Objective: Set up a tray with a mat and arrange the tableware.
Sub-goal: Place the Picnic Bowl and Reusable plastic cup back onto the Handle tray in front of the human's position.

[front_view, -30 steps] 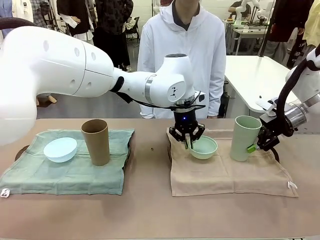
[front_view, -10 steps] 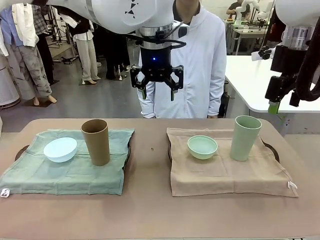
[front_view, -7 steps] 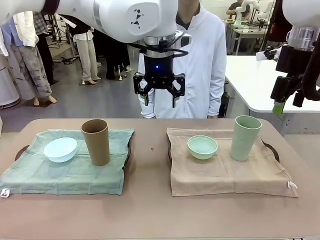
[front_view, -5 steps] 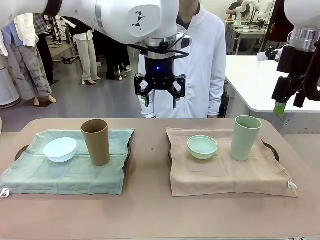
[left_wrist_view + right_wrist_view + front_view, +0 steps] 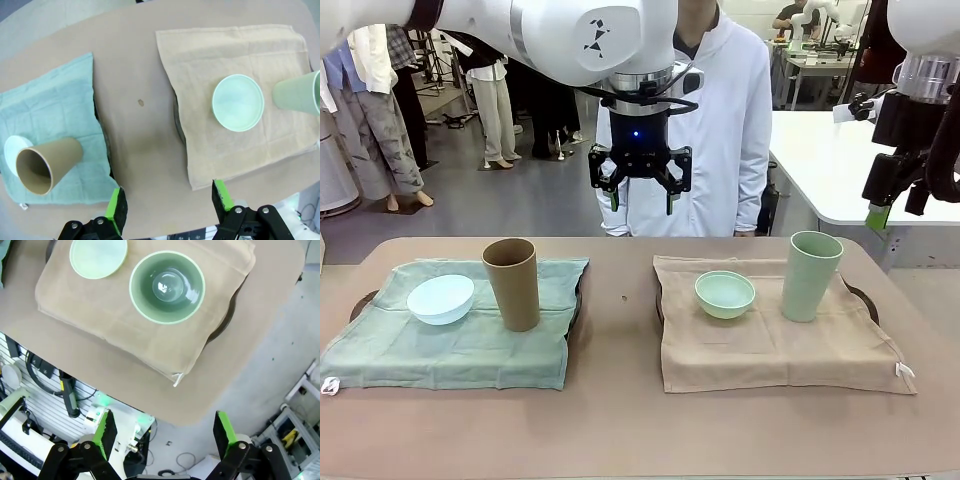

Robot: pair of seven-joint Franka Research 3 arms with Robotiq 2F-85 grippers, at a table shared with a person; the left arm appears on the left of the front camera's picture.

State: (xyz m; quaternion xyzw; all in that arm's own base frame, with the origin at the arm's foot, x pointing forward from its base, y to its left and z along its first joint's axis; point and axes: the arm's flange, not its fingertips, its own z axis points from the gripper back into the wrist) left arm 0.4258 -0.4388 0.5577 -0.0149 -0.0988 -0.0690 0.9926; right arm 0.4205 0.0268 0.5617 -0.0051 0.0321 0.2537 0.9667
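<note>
A tan mat (image 5: 775, 340) covers the right tray (image 5: 861, 296); on it stand a mint green bowl (image 5: 725, 294) (image 5: 238, 102) (image 5: 98, 257) and a pale green cup (image 5: 810, 275) (image 5: 167, 286) (image 5: 297, 93). To the left, a green mat (image 5: 460, 325) bears a pale blue bowl (image 5: 441, 298) (image 5: 15, 149) and a brown cup (image 5: 512, 283) (image 5: 44, 164). My left gripper (image 5: 640, 195) (image 5: 168, 202) hangs open and empty high above the table's far middle. Also open and empty, my right gripper (image 5: 895, 200) (image 5: 162, 430) is raised off to the right of the pale green cup.
A person in a white hooded top (image 5: 705, 110) stands at the far side behind my left gripper. A small dark speck (image 5: 624, 297) lies on the bare brown tabletop between the two mats. A white table (image 5: 825, 150) stands behind on the right.
Three seconds ago my left gripper was down at the mint bowl and my right beside the pale green cup. Both have risen clear; over the last second the left gripper has held still.
</note>
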